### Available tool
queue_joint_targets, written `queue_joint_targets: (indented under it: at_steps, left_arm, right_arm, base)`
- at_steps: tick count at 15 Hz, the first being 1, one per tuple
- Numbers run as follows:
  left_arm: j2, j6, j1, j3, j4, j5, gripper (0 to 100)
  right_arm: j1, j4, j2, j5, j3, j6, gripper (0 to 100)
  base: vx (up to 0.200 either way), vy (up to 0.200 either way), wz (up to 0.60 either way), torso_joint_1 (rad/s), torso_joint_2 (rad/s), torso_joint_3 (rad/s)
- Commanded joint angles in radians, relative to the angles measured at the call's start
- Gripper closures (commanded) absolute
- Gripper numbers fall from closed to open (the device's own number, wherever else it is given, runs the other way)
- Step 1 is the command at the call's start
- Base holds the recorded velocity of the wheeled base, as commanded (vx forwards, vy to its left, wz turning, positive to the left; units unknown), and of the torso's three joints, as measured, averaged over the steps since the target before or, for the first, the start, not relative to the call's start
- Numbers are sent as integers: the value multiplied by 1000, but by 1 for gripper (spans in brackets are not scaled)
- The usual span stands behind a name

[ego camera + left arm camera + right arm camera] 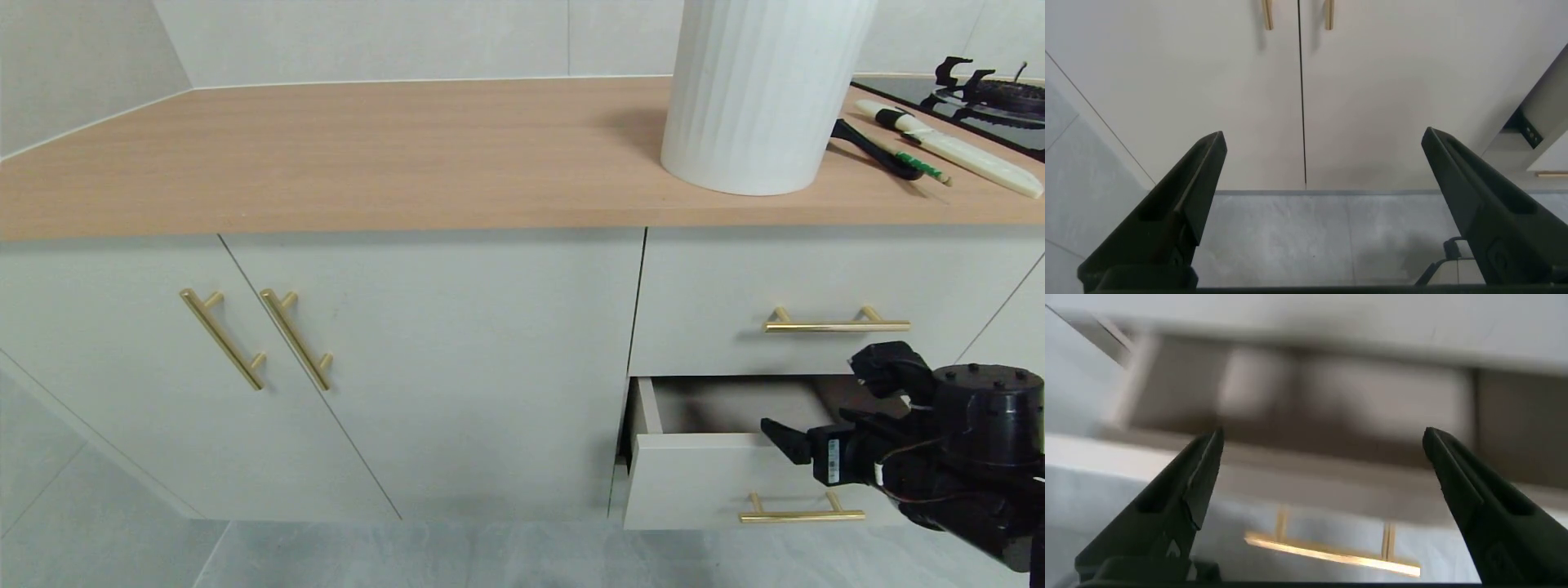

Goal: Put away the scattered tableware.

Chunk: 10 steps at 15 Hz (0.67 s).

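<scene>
Right gripper [1321, 453] gapes wide, empty, at the open drawer [702, 465] lower right; the tableware [955, 151], a knife among it I think, lies upper right on the counter [326, 155], long axis slanting down-right, well above my gripper.

The countertop [326, 155] is a warm light-brown wood grain. At the upper right of the frame stands a white container [755, 90] ribbed with vertical lines, beside a black spoon [878, 153], a cream utensil [971, 159] with a black band, and a green-patterned stick [922, 167]. The cabinet doors [457, 367] and drawer [694, 482] front are pale grey-cream, the handles [222, 337] brass-gold, the drawer's inside dull brown. The floor [408, 555] is cloudy grey; the left gripper [1323, 137] and right gripper [1321, 439] are black
</scene>
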Motion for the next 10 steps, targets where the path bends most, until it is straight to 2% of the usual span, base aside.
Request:
queue_joint_targets:
  at_steps: [1, 7, 10]
  left_arm:
    - [1, 0, 0, 0, 0, 0, 0]
    - [1, 0, 0, 0, 0, 0, 0]
    - [1, 0, 0, 0, 0, 0, 0]
  right_arm:
    - [2, -2, 54, -5, 4, 0, 0]
    - [0, 8, 25, -5, 21, -4, 0]
    - [0, 104, -21, -3, 13, -5, 0]
  base:
    - [0, 0, 0, 0, 0, 0]
    - [0, 0, 0, 0, 0, 0]
    - [0, 0, 0, 0, 0, 0]
